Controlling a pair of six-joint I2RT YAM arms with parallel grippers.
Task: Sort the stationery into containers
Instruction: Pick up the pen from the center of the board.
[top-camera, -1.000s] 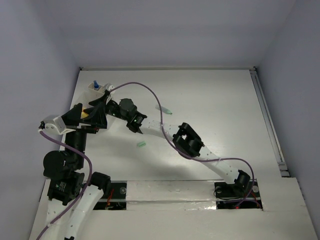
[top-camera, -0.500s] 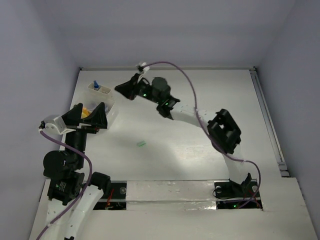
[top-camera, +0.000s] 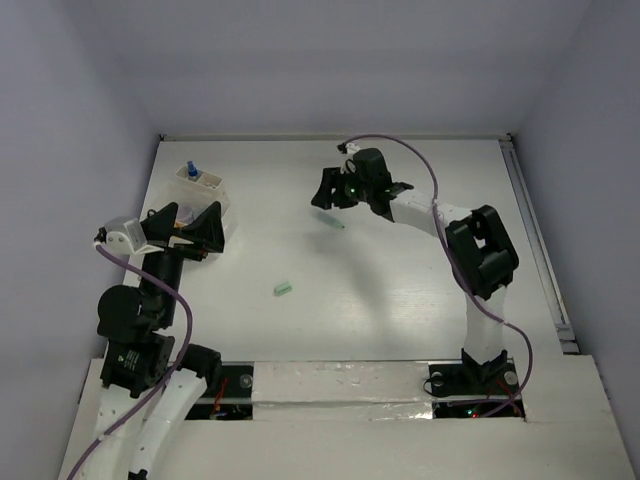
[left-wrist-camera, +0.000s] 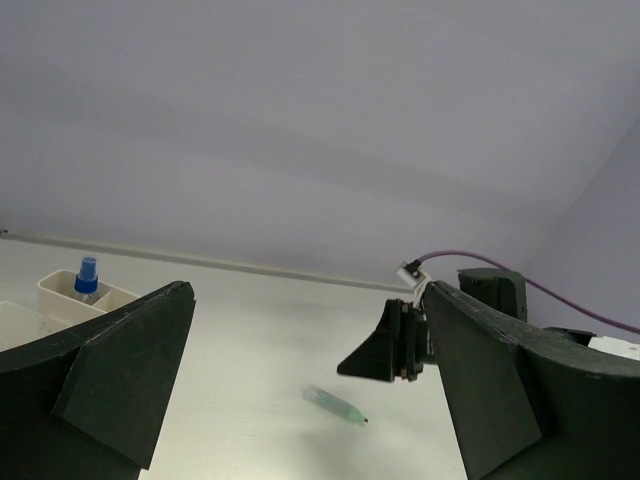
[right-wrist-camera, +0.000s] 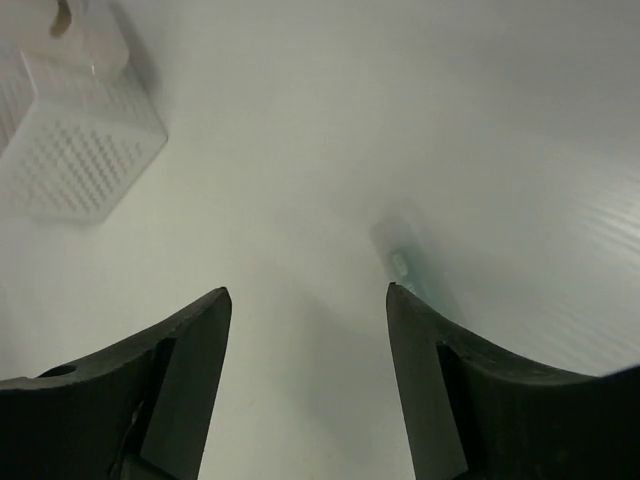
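Observation:
A green marker (top-camera: 333, 222) lies on the table at the back middle, also in the left wrist view (left-wrist-camera: 335, 405) and blurred in the right wrist view (right-wrist-camera: 405, 265). My right gripper (top-camera: 322, 196) hovers just over it, open and empty (right-wrist-camera: 306, 292); the marker lies beside the right finger. A small green eraser (top-camera: 283, 288) rests mid-table. The off-white container (top-camera: 205, 190) stands at the far left with a blue-capped bottle (top-camera: 190, 170) upright in it (left-wrist-camera: 87, 275). My left gripper (top-camera: 185, 228) hangs wide open and empty above the container's near end (left-wrist-camera: 308, 290).
The table's left edge runs close beside the container, and the back wall (top-camera: 330, 135) stands just behind the right gripper. A purple cable (top-camera: 415, 160) loops over the right arm. In the right wrist view a white dotted box (right-wrist-camera: 70, 150) sits at upper left.
My right arm has swung from the container at the left across to the back middle, and now hovers over the green marker. The left arm has shifted slightly, still open.

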